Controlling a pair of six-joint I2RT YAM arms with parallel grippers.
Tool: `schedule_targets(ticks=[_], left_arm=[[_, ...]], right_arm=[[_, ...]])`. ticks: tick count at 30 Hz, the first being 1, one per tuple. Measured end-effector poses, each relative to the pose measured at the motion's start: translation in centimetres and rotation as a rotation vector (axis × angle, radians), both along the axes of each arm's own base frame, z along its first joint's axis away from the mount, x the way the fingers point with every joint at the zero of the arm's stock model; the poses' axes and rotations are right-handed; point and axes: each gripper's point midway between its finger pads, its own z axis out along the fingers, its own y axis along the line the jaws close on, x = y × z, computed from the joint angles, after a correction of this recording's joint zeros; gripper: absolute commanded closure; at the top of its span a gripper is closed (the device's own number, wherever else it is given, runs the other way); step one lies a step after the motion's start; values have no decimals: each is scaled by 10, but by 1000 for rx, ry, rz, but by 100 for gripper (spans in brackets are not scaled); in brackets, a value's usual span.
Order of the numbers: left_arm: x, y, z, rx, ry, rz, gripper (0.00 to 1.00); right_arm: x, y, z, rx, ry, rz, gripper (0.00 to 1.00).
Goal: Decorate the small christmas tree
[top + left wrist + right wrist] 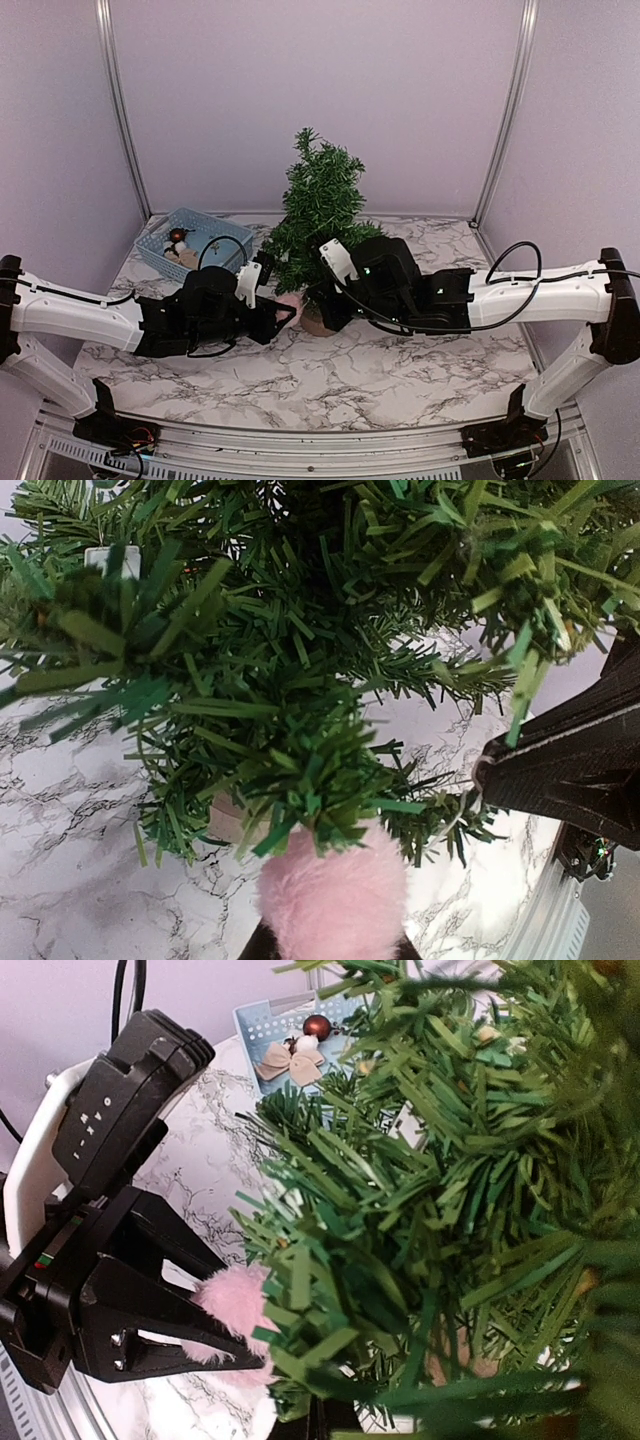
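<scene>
Two arms meet at the small christmas tree (320,205). It stands upright on the marbled table (400,385), about mid-width and toward the back wall, with its tan stump (317,323) on the surface.

The left gripper (288,308) comes in low from the left and is clamped on a fluffy pink pompom (235,1305). One finger sits on either side of it, clear in the right wrist view. The pompom is pressed up against the lowest branches on the tree's left side, touching the needle tips, just above the stump.

The right gripper (484,775) comes in from the right, jaws pinched together to a point with the pompom's thin white string between them. Its tip is at the lower branches at the tree's front, near the middle. Cannot tell if it touches the trunk, because needles hide it.

A light blue perforated basket (265,1022) sits at back left, behind the left arm. In it are a dark red ball ornament (317,1027) and a beige bow (290,1060), side by side.
</scene>
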Motion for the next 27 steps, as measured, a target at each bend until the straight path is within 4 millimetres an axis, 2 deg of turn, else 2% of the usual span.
schedule_targets(ticks=[7,15,27], left_arm=[[0,0,0,0,0,0,100],[0,0,0,0,0,0,100],[0,0,0,6,-7,-5,100]], right_arm=[[-7,3,0,12,11,42,100],[-24,9,8,39,-8,114,100],[-41,20,1,24,-3,179,100]])
